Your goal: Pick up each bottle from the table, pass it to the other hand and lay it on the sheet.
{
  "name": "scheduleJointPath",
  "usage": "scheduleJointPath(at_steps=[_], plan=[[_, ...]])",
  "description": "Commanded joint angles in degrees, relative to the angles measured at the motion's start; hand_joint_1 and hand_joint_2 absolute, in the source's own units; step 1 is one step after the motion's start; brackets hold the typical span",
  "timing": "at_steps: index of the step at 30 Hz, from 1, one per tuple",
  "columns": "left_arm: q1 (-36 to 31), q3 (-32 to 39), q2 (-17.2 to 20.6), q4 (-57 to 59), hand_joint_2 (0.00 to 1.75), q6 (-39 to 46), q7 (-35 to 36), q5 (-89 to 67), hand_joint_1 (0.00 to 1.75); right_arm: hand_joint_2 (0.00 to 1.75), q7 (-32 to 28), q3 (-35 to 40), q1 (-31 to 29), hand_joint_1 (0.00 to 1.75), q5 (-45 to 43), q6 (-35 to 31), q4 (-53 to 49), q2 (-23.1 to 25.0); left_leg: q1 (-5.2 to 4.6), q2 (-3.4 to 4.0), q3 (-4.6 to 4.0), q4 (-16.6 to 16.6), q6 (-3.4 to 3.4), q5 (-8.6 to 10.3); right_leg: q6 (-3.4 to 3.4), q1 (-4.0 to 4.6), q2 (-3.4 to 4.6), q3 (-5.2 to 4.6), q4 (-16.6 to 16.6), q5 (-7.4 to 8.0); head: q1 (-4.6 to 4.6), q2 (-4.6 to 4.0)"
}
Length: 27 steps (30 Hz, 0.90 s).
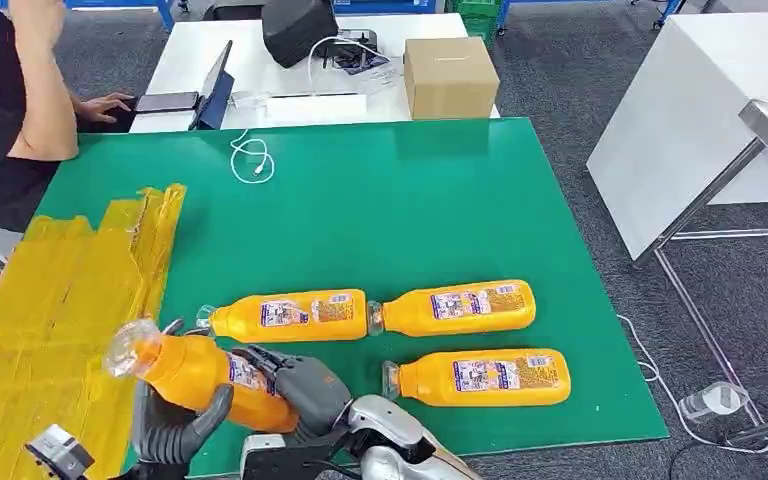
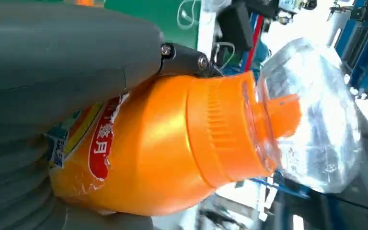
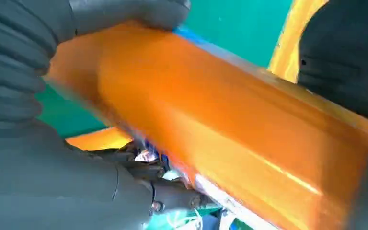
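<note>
An orange bottle with a clear cap hangs tilted above the table's near left corner, at the edge of the yellow sheet. Both hands are on it. My left hand grips it from below near the neck, with its fingers over the bottle in the left wrist view. My right hand holds the bottle's base end, fingers wrapped round it. Three more orange bottles lie flat on the green table: one in the middle, one to its right, one nearer me.
A white cable lies at the far side of the green table. Behind it stands a white table with a cardboard box, a laptop and a black bag. A person sits at the far left.
</note>
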Motion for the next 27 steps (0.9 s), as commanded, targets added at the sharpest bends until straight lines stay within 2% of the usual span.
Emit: scheduleJointPath(at_steps=[1,4,7,15,18,23,27], plan=[[-0.88,2.87,5.25,-10.35,1.75,17.91,-2.23,-21.88,1.75,1.75,3.28,-10.56,1.18,0.00,3.35,-1.14,-9.59,-5.28,0.08,-0.11,-0.03,0.07,-0.03,-0.04,-0.09,0.09,-0.11,0.05,0.02,-0.06,0.00,0.00],[-2.49,3.47,5.68,-10.19,1.75,29.89,-1.03,-36.17,1.75,1.75,4.43,-13.01,-0.84,0.00,4.73,0.79,-7.63,-5.94,0.03,-0.07,-0.02,0.01,-0.01,0.01,-0.05,0.04,-0.06,0.03,-0.01,0.00,-0.02,0.00],[-2.87,1.03,6.64,-9.53,1.75,40.23,1.10,-46.70,1.75,1.75,4.88,-13.24,-2.06,0.00,5.11,1.79,-6.70,-6.49,0.01,-0.16,0.00,-0.01,0.00,0.04,-0.04,0.02,-0.16,0.11,-0.03,-0.01,0.00,0.00],[-2.77,-0.41,7.59,-8.86,1.75,42.42,2.26,-48.76,1.75,1.75,5.73,-12.92,-2.66,0.00,5.13,2.33,-6.77,-6.61,0.02,-0.05,0.10,-0.01,-0.02,-0.01,-0.08,0.02,-0.05,0.17,-0.03,-0.04,-0.02,0.00],[-4.02,-3.12,10.46,-6.07,1.75,46.57,8.27,-59.49,1.75,1.75,7.38,-12.46,-5.65,0.00,4.47,3.33,-5.00,-7.42,0.00,-0.09,0.05,-0.01,-0.01,0.04,-0.06,0.00,-0.09,0.11,-0.01,-0.02,0.00,0.00],[-7.13,-7.78,16.30,2.67,1.75,44.47,15.05,-70.65,1.75,1.75,8.41,-11.85,-13.72,0.00,2.37,6.76,2.73,-6.55,-0.03,-0.04,0.09,-0.06,-0.02,0.11,-0.07,-0.02,-0.04,0.10,-0.02,0.06,0.00,0.00],[-9.95,-10.65,19.62,11.95,1.75,41.26,16.75,-72.92,1.75,1.75,8.79,-10.76,-19.84,0.00,1.63,8.75,10.33,-3.61,-0.06,0.07,0.15,-0.13,0.01,0.17,-0.08,-0.05,0.07,0.11,-0.04,0.10,-0.02,0.00]])
